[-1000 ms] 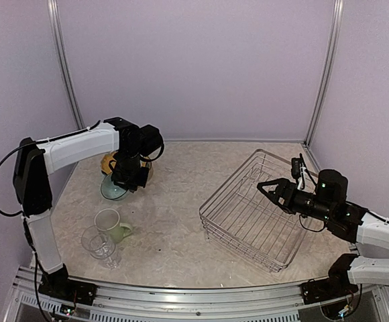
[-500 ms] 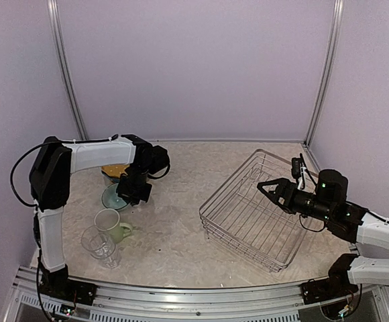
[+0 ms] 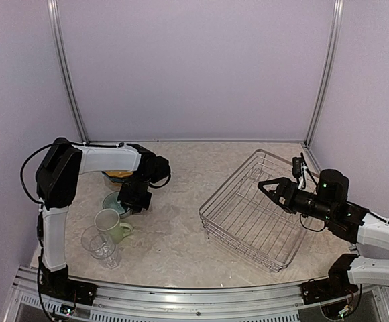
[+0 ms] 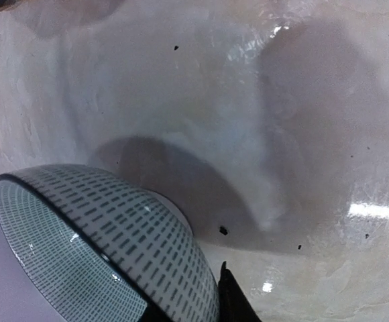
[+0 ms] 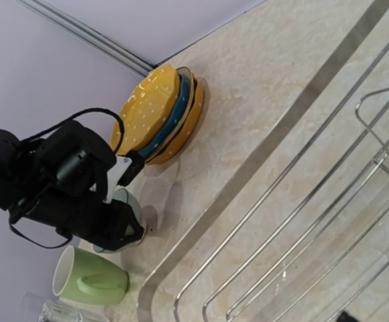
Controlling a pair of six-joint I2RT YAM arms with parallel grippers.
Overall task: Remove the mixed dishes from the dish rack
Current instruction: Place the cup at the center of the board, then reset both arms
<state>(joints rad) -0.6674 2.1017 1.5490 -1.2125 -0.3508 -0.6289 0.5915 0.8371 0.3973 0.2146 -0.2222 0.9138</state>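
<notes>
The small white-and-light-blue bowl [image 3: 114, 202] [image 4: 107, 245] [image 5: 130, 200] sits low on the table, just behind the pale green mug [image 3: 111, 225] [image 5: 91, 280]. My left gripper [image 3: 133, 199] [image 4: 201, 307] straddles the bowl's right rim, one dark finger [image 4: 233, 303] close against its outer wall; whether it still pinches does not show. The yellow dotted plates with a blue plate between them [image 3: 117, 176] [image 5: 159, 114] are stacked behind. A clear glass [image 3: 99, 244] stands near the front. My right gripper [image 3: 267, 188] hangs open over the dish rack [image 3: 255, 213] [image 5: 295, 221], holding nothing.
The dish rack holds no dishes in the top view. Purple walls with metal posts [image 3: 66, 74] close the back and sides. The left arm's elbow [image 3: 59, 176] rises over the table's left edge.
My left gripper has carried the bowl forward and down from beside the plate stack to the table behind the mug. The right arm has not moved.
</notes>
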